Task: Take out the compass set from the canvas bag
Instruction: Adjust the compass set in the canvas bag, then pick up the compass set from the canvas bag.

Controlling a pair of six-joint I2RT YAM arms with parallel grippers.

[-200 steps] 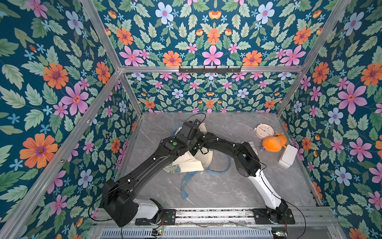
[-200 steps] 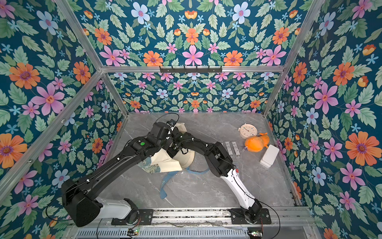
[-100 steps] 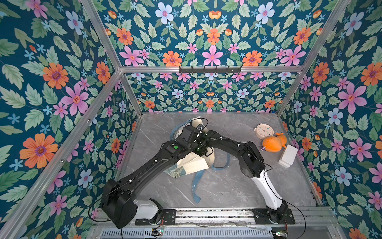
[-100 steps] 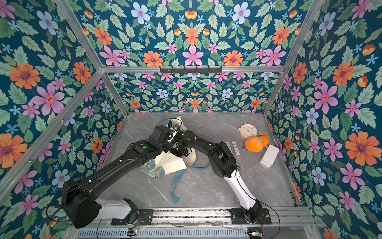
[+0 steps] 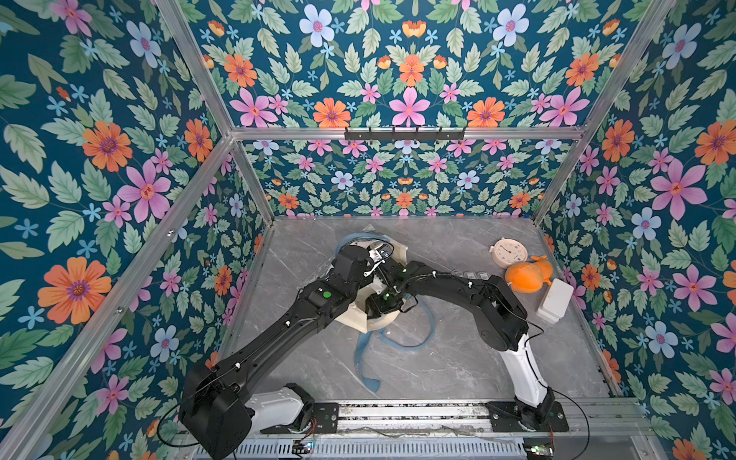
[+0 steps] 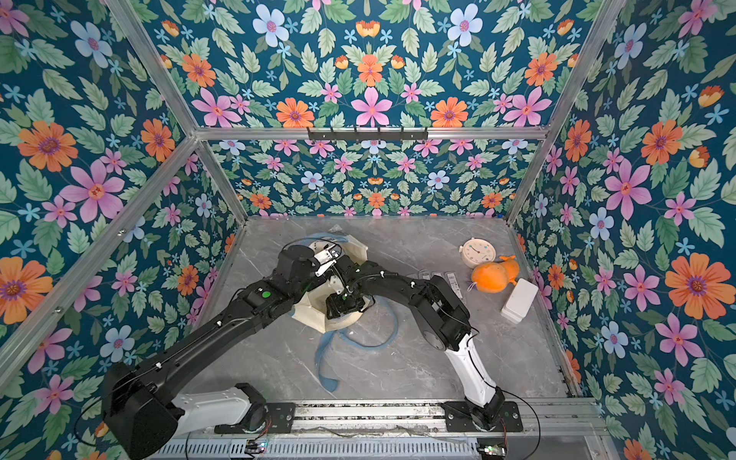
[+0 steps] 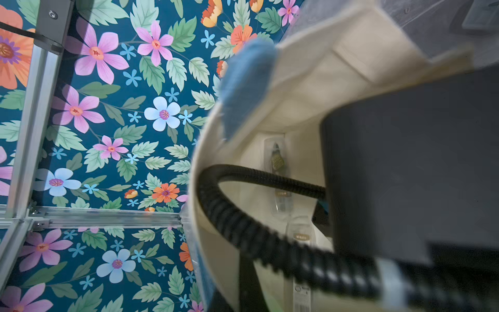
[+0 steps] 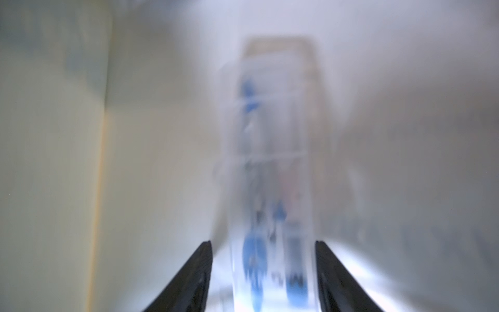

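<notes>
canvas bag [image 5: 355,316]: cream woven cloth, matt, closing round the right gripper [image 8: 262,243]
strap handles [image 5: 363,358]: light blue webbing, matt and limp
compass set [image 8: 272,175]: clear glossy plastic pack between that gripper's fingers [image 8: 199,270], blurred
fingers: black, matt
cable sleeve [image 7: 256,237]: black ribbed plastic, beside the bag's rim
left arm [image 5: 278,338]: black matt casing
tabletop [image 5: 438,370]: grey marble look, smooth, faint sheen
frame [image 5: 286,133]: brushed metal

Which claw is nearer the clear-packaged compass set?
Right. The right claw straddles the clear-packaged compass set inside the cream canvas tote bag; the left claw grips the bag's rim.
</notes>
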